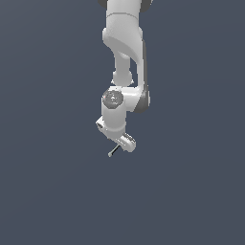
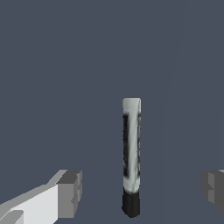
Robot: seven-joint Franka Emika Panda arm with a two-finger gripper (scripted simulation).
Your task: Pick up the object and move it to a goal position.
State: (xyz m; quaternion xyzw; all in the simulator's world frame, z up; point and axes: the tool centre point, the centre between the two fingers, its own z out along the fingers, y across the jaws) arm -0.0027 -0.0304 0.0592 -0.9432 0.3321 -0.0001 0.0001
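1. Low in the centre of the exterior view, the gripper [image 1: 120,143] hangs over the rod [image 1: 113,152].
2. Seen from the wrist, the rod [image 2: 131,153] lies between both fingers [image 2: 70,192], touching neither; the jaws stand spread, holding nothing.
3. Grasp, lift and transfer all appear undone; no goal marker shows.
4. Only plain grey ground surrounds them, leaving free room everywhere.
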